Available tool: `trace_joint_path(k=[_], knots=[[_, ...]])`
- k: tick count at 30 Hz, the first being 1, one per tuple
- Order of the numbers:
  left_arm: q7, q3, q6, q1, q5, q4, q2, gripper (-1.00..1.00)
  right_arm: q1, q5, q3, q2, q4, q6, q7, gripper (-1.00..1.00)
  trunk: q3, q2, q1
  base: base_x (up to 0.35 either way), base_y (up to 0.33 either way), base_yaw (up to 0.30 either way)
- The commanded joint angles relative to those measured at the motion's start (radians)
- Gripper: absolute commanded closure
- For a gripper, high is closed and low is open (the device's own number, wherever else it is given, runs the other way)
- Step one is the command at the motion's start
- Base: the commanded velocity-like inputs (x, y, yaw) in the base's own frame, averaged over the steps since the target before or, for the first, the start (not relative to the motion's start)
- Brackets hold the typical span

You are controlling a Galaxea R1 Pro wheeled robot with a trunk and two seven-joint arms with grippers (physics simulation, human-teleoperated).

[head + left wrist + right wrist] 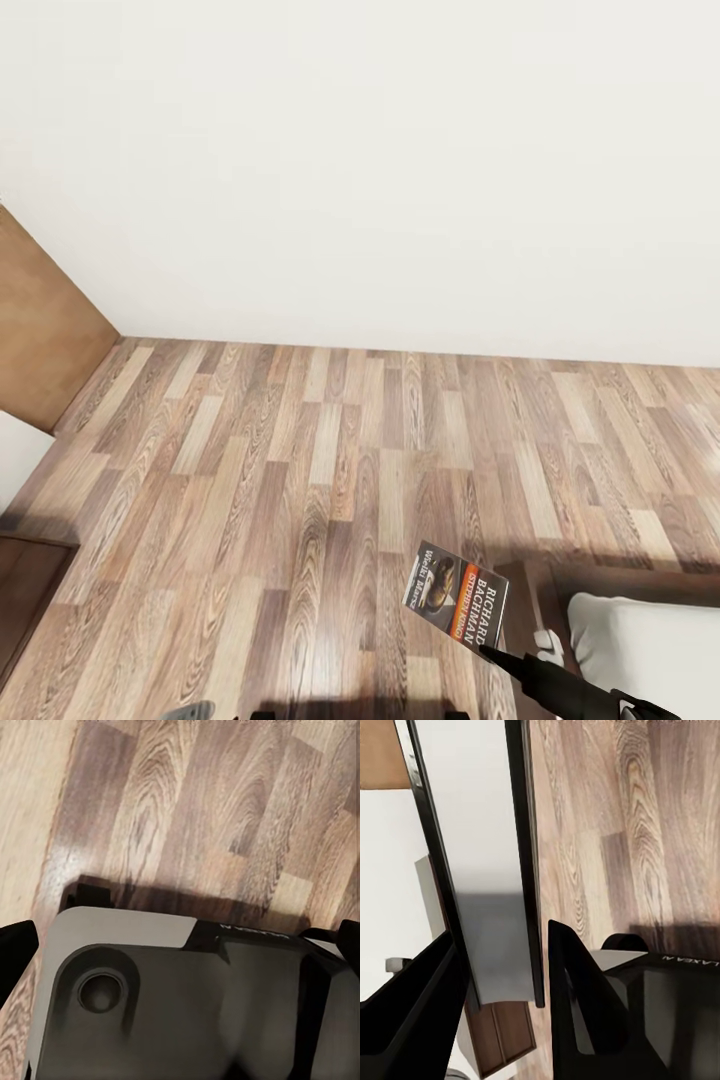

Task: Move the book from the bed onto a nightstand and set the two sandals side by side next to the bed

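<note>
Wood planks fill most of our head view, running to a white wall, and we see the book held above the floor at the tip of our right gripper, cover facing up, beside a white pillow-like shape. To carry it well, we judge we should keep the grip firm and turn slowly, since a nightstand is already visible. Our left wrist view shows our own grey base over the planks; whether the left gripper is open we cannot tell. Our right wrist view shows the book edge-on, clamped between the two dark fingers.
</note>
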Motion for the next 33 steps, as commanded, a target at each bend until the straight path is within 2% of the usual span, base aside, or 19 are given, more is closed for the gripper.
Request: trace_joint_path(k=[1, 33], knots=[[-0.007, 0.004, 0.0, -0.001, 0.004, 0.001, -0.001, -1.0, 0.0, -0.004, -0.002, 0.0, 0.0, 0.01, 0.002, 1.0, 0.001, -0.001, 0.0, 0.0, 0.0, 0.0], [-0.007, 0.003, 0.0, -0.001, 0.003, 0.001, -0.001, -1.0, 0.0, -0.004, -0.002, 0.0, 0.002, -0.014, 0.002, 1.0, 0.053, -0.001, 0.0, 0.0, 0.0, 0.0]])
